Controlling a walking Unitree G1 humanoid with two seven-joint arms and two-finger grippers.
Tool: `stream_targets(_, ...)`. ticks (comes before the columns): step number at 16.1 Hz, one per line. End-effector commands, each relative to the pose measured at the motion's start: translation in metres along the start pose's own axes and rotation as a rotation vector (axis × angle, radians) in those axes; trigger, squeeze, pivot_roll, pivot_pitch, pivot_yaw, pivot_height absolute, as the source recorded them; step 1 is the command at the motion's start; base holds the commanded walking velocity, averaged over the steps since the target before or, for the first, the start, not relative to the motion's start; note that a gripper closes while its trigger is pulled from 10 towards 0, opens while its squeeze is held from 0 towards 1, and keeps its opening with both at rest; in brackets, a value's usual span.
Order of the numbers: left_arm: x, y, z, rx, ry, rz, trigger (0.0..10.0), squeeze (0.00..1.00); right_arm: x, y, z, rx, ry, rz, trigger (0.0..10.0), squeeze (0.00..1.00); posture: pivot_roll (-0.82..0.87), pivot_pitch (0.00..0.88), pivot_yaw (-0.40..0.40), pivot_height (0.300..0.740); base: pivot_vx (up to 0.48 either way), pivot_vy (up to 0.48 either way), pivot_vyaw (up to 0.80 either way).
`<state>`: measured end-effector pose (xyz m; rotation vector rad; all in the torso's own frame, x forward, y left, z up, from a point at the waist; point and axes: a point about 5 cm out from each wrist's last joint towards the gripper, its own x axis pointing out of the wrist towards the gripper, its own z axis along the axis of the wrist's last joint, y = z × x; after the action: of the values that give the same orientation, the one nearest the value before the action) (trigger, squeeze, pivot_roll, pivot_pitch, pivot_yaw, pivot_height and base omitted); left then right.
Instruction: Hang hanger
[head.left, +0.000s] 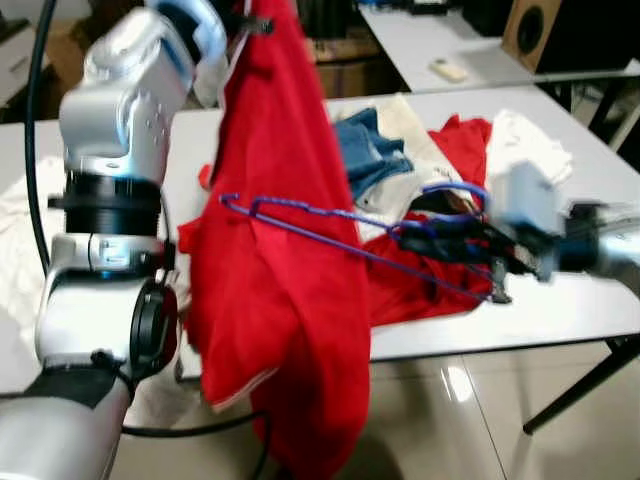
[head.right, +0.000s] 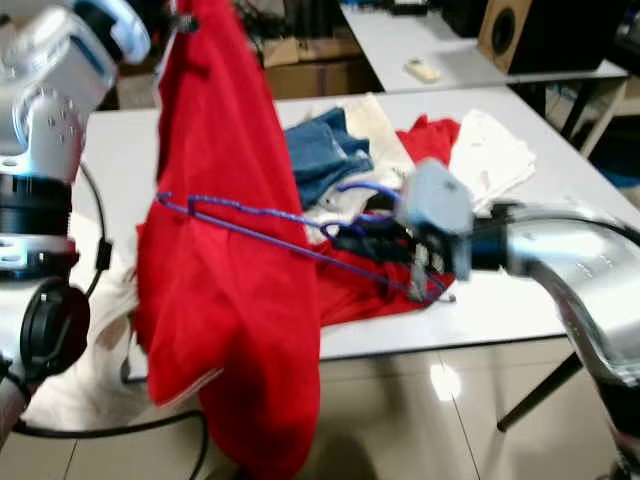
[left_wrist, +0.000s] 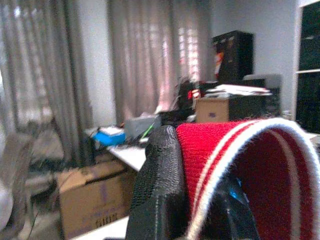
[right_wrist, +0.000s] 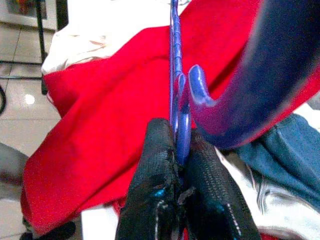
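White tabletop (head.left: 560, 310) ran across the room with a heap of clothes on it (jeans (head.left: 368, 150), pale tops, more red cloth), glossy floor tiles below. At the table's front edge the right gripper (right_wrist: 179, 165) had its two black fingers pressed together on the blue hanger (head.left: 330, 228) close under its hook (head.left: 455, 190). From that pinch the hanger's long axis ran nearly level across the robot's front toward its left, and its far end lay against the hanging red shirt (head.left: 275, 300). Above, the left gripper (left_wrist: 190, 200) was raised high, fingers clamped on the shirt's white-striped collar, so the garment draped down past the table edge toward the floor. Judging by this, the hanger's free end had to travel up toward the collar opening, and the right arm was the one placed to steer it.
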<state>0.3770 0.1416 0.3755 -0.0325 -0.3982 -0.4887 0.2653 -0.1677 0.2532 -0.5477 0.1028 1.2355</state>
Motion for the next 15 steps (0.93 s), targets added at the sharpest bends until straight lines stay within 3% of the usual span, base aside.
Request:
stream_targets(1, 0.003, -0.003, 0.029, 0.053, -0.068, -0.057, 10.0, 0.00, 0.011, -0.010, -0.001, -0.028, 0.022, 0.041, 10.0, 0.00, -0.09, 0.000, 0.037, 0.740, 0.000, 0.000, 0.00)
stream_targets(3, 0.006, -0.004, 0.039, 0.088, -0.074, -0.091, 10.0, 0.00, 0.017, -0.020, -0.003, -0.033, 0.048, 0.058, 10.0, 0.00, -0.07, 0.000, 0.023, 0.740, 0.000, 0.000, 0.00)
stream_targets(6, 0.008, -0.008, 0.070, 0.101, -0.121, -0.158, 10.0, 0.00, 0.025, -0.050, -0.006, -0.034, 0.126, 0.045, 10.0, 0.00, -0.06, 0.000, 0.024, 0.740, 0.000, 0.000, 0.00)
stream_targets(7, 0.007, -0.012, 0.086, 0.083, -0.160, -0.193, 10.0, 0.00, 0.024, -0.071, -0.008, -0.059, 0.189, -0.023, 10.0, 0.00, -0.06, 0.000, 0.028, 0.740, 0.000, 0.000, 0.00)
stream_targets(8, 0.007, -0.013, 0.092, 0.072, -0.174, -0.207, 10.0, 0.00, 0.024, -0.079, -0.007, -0.073, 0.210, -0.049, 10.0, 0.00, -0.06, 0.000, 0.028, 0.740, 0.000, 0.000, 0.00)
stream_targets(9, 0.003, -0.017, 0.108, 0.044, -0.222, -0.257, 10.0, 0.00, 0.017, -0.108, 0.004, -0.106, 0.228, -0.187, 10.0, 0.00, -0.06, 0.000, 0.032, 0.740, 0.000, 0.000, 0.00)
stream_targets(10, -0.002, -0.022, 0.123, -0.003, -0.266, -0.313, 10.0, 0.00, 0.005, -0.142, 0.029, -0.166, 0.210, -0.431, 10.0, 0.00, -0.06, 0.000, 0.033, 0.740, 0.000, 0.000, 0.00)
stream_targets(11, -0.004, -0.024, 0.129, -0.021, -0.287, -0.334, 10.0, 0.00, -0.003, -0.158, 0.049, -0.233, 0.175, -0.608, 10.0, 0.00, -0.06, 0.000, 0.032, 0.740, 0.000, 0.000, 0.00)
stream_targets(12, -0.007, -0.025, 0.137, -0.049, -0.320, -0.355, 10.0, 0.00, -0.022, -0.175, 0.092, -0.336, 0.034, -0.870, 10.0, 0.00, -0.06, 0.000, 0.032, 0.740, 0.000, 0.000, 0.00)
stream_targets(13, -0.011, -0.024, 0.143, -0.082, -0.347, -0.359, 10.0, 0.00, -0.037, -0.179, 0.133, -0.365, -0.180, -0.970, 10.0, 0.00, -0.06, 0.000, 0.025, 0.740, 0.000, 0.000, 0.00)
stream_targets(14, -0.012, -0.023, 0.143, -0.081, -0.346, -0.351, 10.0, 0.00, -0.038, -0.177, 0.143, -0.383, -0.228, -0.937, 10.0, 0.00, -0.05, 0.000, 0.020, 0.740, 0.000, 0.000, 0.00)
stream_targets(15, -0.014, -0.022, 0.140, -0.071, -0.329, -0.339, 10.0, 0.00, -0.030, -0.175, 0.140, -0.430, -0.183, -0.889, 10.0, 0.00, -0.05, 0.000, 0.011, 0.740, 0.000, 0.000, 0.00)
